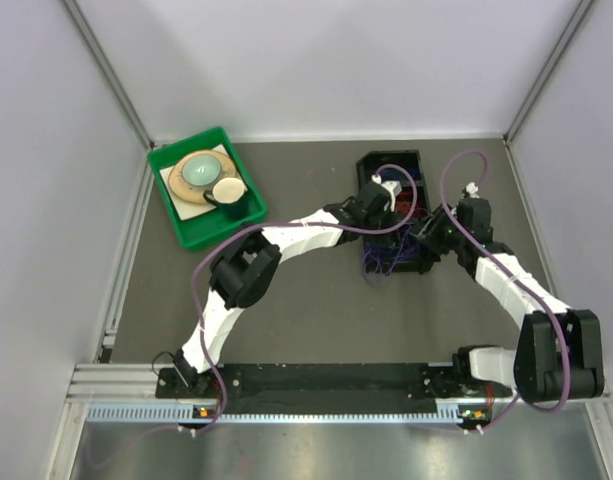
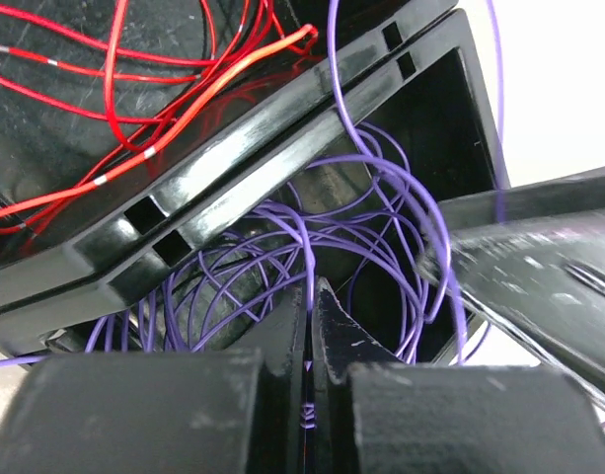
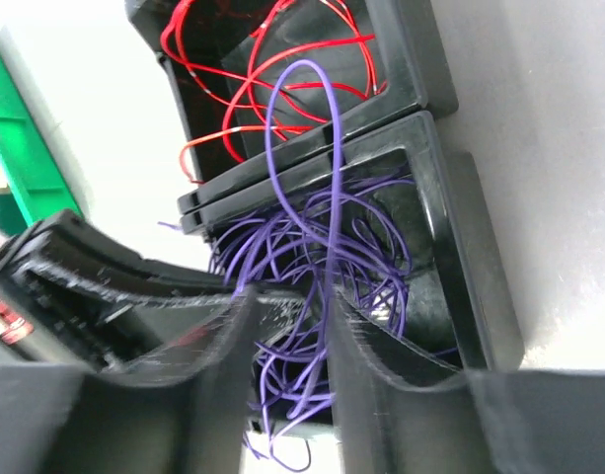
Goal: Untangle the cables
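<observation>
Three black bins stand side by side. The far bin (image 1: 369,166) holds blue cables, the middle one red cables (image 2: 110,89), and the near bin (image 3: 470,257) holds a loose heap of purple cables (image 3: 282,247). My left gripper (image 2: 310,291) hangs just over the purple heap, shut on one purple cable (image 2: 334,89) that runs up out of its jaws and bends back into the heap. One purple loop (image 3: 272,118) arches over the red cables (image 3: 253,79). My right gripper (image 3: 287,306) is over the same bin, its fingers (image 3: 356,341) apart, with purple strands passing loosely between them.
A green tray (image 1: 191,228) with a plate, a bowl and a cup sits at the back left. The two arms meet over the bins, left gripper (image 1: 378,205) beside right gripper (image 1: 426,232). Grey walls close in the left, right and far sides.
</observation>
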`<control>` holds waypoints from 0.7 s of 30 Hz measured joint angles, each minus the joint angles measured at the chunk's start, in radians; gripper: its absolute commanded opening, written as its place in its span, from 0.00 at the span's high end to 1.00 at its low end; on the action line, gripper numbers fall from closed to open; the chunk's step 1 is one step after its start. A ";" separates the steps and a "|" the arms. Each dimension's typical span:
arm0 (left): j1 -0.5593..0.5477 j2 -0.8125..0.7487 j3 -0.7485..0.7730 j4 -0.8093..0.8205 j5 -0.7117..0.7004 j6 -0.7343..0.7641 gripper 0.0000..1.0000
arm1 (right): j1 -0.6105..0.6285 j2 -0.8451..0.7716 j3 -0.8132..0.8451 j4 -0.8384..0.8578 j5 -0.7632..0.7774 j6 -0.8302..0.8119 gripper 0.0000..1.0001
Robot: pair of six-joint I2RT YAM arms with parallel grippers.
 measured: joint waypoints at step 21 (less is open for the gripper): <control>-0.013 -0.210 -0.014 -0.085 -0.133 0.108 0.37 | 0.002 -0.203 0.048 -0.209 0.072 -0.129 0.33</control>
